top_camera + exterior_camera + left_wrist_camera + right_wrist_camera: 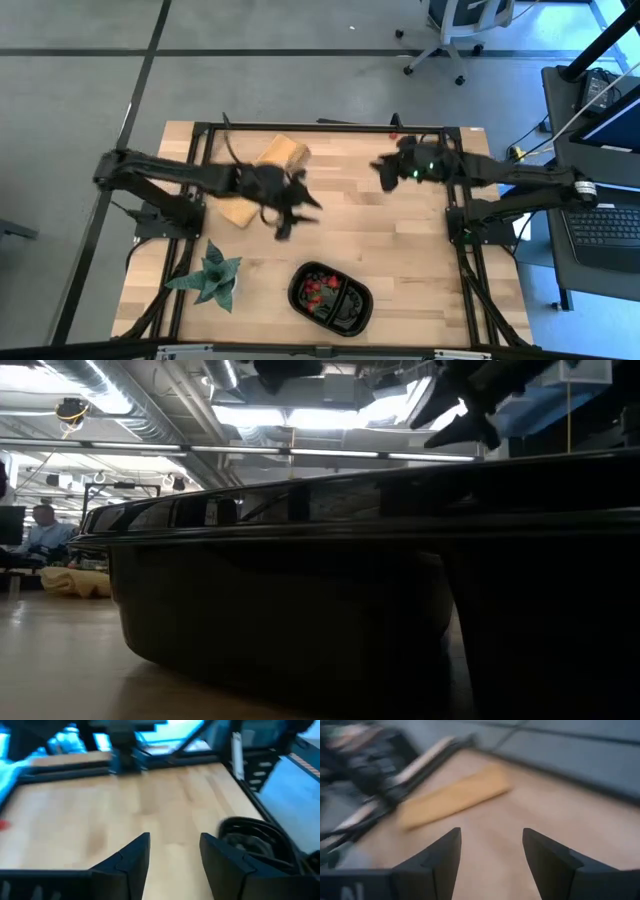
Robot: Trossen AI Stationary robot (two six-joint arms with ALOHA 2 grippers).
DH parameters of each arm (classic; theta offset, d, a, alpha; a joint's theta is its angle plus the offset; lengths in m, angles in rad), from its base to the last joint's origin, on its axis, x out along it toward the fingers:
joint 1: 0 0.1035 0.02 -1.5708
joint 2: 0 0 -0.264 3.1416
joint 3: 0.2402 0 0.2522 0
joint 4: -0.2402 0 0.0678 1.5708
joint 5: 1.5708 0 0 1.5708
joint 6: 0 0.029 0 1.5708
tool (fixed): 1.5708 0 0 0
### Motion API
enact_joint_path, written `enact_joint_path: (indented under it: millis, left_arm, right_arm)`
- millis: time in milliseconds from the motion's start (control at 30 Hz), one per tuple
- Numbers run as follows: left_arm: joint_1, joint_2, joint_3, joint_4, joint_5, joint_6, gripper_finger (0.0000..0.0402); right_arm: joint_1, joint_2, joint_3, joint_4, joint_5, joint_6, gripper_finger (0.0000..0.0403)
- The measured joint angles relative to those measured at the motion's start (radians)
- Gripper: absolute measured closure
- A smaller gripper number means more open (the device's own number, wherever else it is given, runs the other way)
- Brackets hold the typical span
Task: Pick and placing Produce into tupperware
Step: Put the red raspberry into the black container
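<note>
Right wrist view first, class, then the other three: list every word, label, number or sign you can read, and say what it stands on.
None can be read with certainty.
Pale mark on the right hand's housing, cut off at the picture's edge and blurred: unreadable.
Black tray, tan board, table, left hand: no lettering shows.

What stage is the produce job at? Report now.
Done: red berries lie in the black tray. In hand: nothing; the left gripper and right gripper are both open and empty above the table. Left: one small red piece at the far edge.
</note>
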Motion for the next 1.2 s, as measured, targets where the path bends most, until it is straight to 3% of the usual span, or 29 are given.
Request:
enact_joint_path:
  millis: [133, 267, 433, 533, 733, 867, 1067, 1200]
  left_arm:
    - [0.152, -0.116, 0.0, -0.065, 0.094, 0.057, 0.0235]
    - [0.315, -0.186, 0.0, -0.097, 0.206, 0.088, 0.0235]
    - [0.495, -0.209, 0.0, -0.153, 0.27, 0.103, 0.0235]
    - [0.581, -0.207, -0.005, -0.178, 0.27, 0.104, 0.0235]
    - [0.71, -0.214, -0.145, -0.032, 0.335, 0.063, 0.0235]
    - [0.778, -0.233, -0.28, 0.112, 0.428, 0.009, 0.0235]
    - [0.818, -0.233, -0.456, 0.319, 0.454, -0.079, 0.0235]
    - [0.827, -0.233, -0.522, 0.415, 0.453, -0.117, 0.0235]
  right_arm:
    - [-0.098, 0.036, 0.174, -0.238, 0.12, -0.003, 0.0189]
    - [-0.214, 0.1, 0.301, -0.358, 0.141, -0.039, 0.0189]
    - [-0.361, 0.195, 0.364, -0.387, 0.119, -0.084, 0.0189]
    - [-0.452, 0.253, 0.365, -0.39, 0.004, -0.099, 0.0189]
    - [-0.583, 0.375, 0.365, -0.39, -0.073, -0.134, 0.0181]
    - [-0.649, 0.438, 0.365, -0.385, -0.074, -0.153, 0.0143]
    - [-0.71, 0.532, 0.365, -0.371, -0.072, -0.104, 0.007]
    - [-0.723, 0.593, 0.365, -0.371, -0.07, -0.121, 0.0051]
